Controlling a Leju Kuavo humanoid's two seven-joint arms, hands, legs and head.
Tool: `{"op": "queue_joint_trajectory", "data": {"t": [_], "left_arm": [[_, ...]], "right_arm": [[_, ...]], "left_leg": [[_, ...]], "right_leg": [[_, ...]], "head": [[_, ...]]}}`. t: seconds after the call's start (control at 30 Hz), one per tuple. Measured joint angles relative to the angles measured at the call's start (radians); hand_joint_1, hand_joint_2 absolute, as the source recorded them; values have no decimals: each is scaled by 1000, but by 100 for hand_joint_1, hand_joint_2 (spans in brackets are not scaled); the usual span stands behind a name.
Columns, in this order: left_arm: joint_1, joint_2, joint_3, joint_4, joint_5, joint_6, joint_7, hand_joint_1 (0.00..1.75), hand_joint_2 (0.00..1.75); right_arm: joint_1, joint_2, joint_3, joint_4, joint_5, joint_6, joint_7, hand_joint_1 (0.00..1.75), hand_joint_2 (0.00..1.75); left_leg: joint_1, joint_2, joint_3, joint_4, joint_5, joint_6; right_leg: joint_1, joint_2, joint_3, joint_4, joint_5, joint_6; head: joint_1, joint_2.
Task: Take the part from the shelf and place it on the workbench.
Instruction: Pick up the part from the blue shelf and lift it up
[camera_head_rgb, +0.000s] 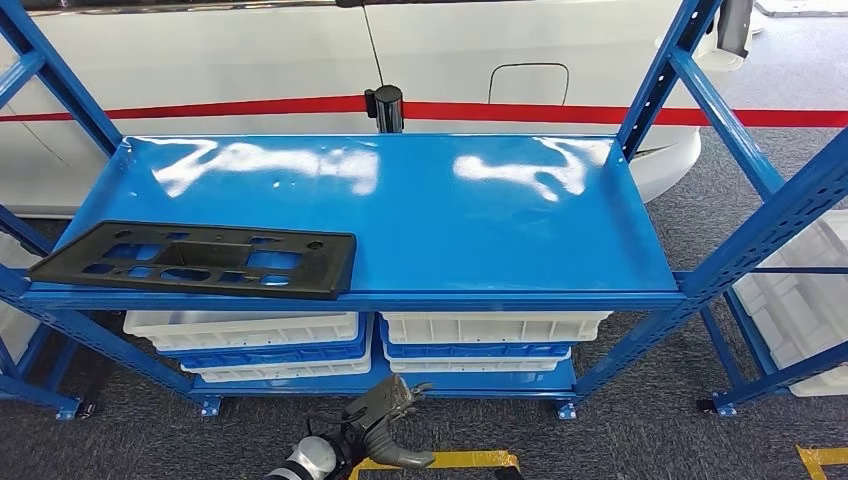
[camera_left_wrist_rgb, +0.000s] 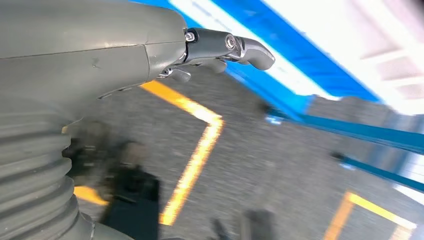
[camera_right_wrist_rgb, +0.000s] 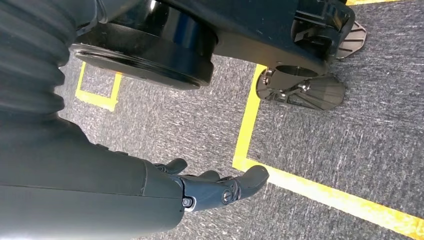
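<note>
The left hand is raised low in front of the robot, below the front edge of the shelf, its fingers apart and gripping nothing; from the left wrist it is seen above grey carpet with yellow floor tape and blurred blue shelf framing. The right hand hangs down beside the body over the carpet, its fingers loosely extended and empty, near a yellow line on the floor. The part, a flat black plastic panel, long and rectangular with several cut-out openings and one slanted end, lies flat on the left front of the blue shelf board, its near edge right along the board's front lip, well apart from both hands. Under that board, white bins and blue bins are stacked on the lower level. Behind the shelf stands a white car body with a red barrier belt in front of it.
</note>
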Motion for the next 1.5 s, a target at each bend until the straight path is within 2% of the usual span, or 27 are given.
{"op": "queue_joint_trajectory", "data": {"t": [0.1,0.37,0.5,0.6,0.67,0.9,1.1,1.2,1.3,1.37,1.5], "left_arm": [[-2,0,-60,-21,76,-41,-41,0,175],[-3,0,-92,-33,110,-64,-58,0,175],[-10,0,-180,-68,169,-110,-89,0,175],[-28,3,-370,-170,309,-163,-140,0,175],[-32,7,-448,-244,411,-173,-153,0,175],[31,39,-535,-499,647,-154,-73,0,175],[74,70,-587,-664,710,-121,-70,0,175],[100,84,-613,-745,731,-55,-69,0,175],[126,101,-633,-836,697,81,-63,0,175],[145,113,-641,-897,609,230,-49,0,175],[193,136,-645,-1007,288,617,8,0,175]], "right_arm": [[0,1,1,0,2,0,0,0,175],[0,1,1,0,5,1,0,0,175],[0,1,1,0,14,2,0,0,175],[-1,6,2,-1,13,3,-7,0,175],[0,7,2,-1,-2,1,-17,0,175],[20,6,-7,-1,-51,-17,-46,0,175],[30,6,-17,-1,-68,-23,-51,0,175],[32,6,-22,-1,-84,-27,-54,0,175],[34,6,-31,-1,-107,-35,-57,0,175],[35,6,-39,-1,-127,-41,-59,0,175],[40,7,-62,-1,-167,-53,-60,0,175]], "left_leg": [[0,0,0,0,0,0],[0,0,0,0,0,0],[0,0,0,0,0,0],[0,0,0,0,0,0],[0,0,0,0,0,0],[0,0,-1,0,0,0],[0,0,-2,0,0,0],[0,0,-2,0,0,0],[0,0,-2,0,0,0],[0,0,-2,0,0,0],[0,0,-2,0,0,0]], "right_leg": [[0,0,0,0,0,0],[0,0,0,0,0,0],[0,0,0,0,0,0],[0,0,0,0,0,0],[0,0,0,0,0,0],[0,0,-1,0,0,0],[0,0,-1,0,0,0],[0,0,-1,0,0,0],[0,0,-1,0,0,0],[0,0,-1,0,0,0],[0,0,-1,0,0,0]], "head": [[0,0],[0,0],[0,0],[0,0],[0,0],[0,0],[0,0],[0,0],[0,0],[0,0],[0,0]]}}
